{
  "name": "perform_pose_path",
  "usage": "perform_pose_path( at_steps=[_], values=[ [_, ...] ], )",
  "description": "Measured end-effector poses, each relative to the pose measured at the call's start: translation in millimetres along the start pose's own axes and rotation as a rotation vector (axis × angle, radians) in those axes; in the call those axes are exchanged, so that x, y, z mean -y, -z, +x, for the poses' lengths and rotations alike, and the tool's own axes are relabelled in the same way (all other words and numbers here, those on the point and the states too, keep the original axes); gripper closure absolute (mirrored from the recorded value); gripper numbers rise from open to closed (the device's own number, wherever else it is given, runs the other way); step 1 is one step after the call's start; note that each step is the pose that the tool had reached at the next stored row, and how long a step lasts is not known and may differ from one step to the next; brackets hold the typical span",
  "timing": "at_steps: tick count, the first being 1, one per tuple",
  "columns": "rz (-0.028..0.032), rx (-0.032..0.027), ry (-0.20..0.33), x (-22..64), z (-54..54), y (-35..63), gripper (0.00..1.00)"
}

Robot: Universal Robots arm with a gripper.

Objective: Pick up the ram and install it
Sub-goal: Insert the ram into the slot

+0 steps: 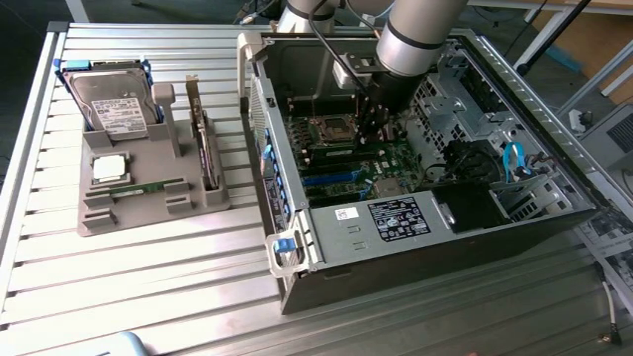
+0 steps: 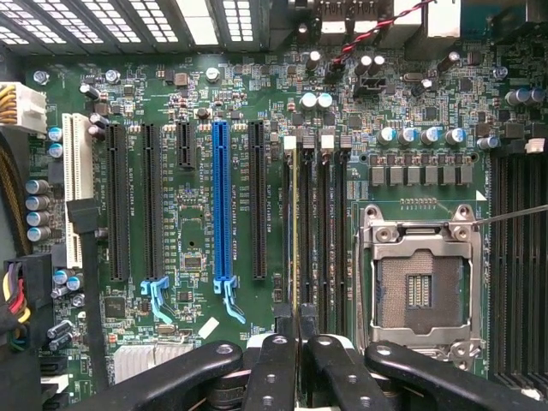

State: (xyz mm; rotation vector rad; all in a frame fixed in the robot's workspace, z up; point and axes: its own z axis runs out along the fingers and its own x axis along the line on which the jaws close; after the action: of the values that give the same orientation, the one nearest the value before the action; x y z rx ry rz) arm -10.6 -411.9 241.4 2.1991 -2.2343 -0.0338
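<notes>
Your gripper [image 2: 297,344] was down inside the open computer case [image 1: 327,248], over the green board [image 2: 197,111]. Its jaws sat almost together, clamped on the ram [image 2: 296,240]. The ram stood on edge along the memory slots, just beside the empty processor socket [image 2: 422,291].

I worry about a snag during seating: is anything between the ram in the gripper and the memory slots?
Nothing visible. The ram, seen edge-on, runs out from the shut gripper along the memory slots beside the empty processor socket; no cable crosses them.
</notes>
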Motion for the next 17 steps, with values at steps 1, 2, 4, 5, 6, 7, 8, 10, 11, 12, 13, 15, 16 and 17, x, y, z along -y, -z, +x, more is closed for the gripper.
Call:
perform_pose_path(
  at_steps=[1,2,4,5,6,7,8,10,11,12,13,15,16,17],
  values=[
    [-0.0001,-0.0002,0.0,0.0,-0.5,0.0,0.88],
    [-0.0002,-0.0005,0.001,0.0,-1.0,0.0,0.88],
    [-0.0001,-0.0004,0.001,0.0,-1.3,-0.1,0.88],
    [-0.0001,-0.0004,0.001,0.0,-1.3,-0.1,0.88],
    [-0.0002,-0.0005,0.001,0.0,-1.3,-0.1,0.88],
    [-0.0002,-0.0007,0.001,0.0,-1.4,-0.2,0.88],
    [-0.0002,-0.0007,0.002,0.0,-1.4,-0.4,0.88],
    [-0.0002,-0.0005,0.002,0.0,-1.4,-0.6,0.88],
    [-0.0001,-0.0004,0.002,0.0,-1.3,-0.7,0.88],
    [-0.0001,-0.0005,0.002,0.0,-1.3,-0.7,0.88],
    [-0.0002,-0.0006,0.002,0.0,-1.3,-0.6,0.88],
    [-0.0001,-0.0004,0.002,0.0,-1.0,-0.7,0.88],
    [-0.0001,-0.0005,0.002,0.0,-0.8,-0.6,0.88],
    [-0.0001,-0.0006,0.002,0.0,-0.6,-0.6,0.88]
  ],
)
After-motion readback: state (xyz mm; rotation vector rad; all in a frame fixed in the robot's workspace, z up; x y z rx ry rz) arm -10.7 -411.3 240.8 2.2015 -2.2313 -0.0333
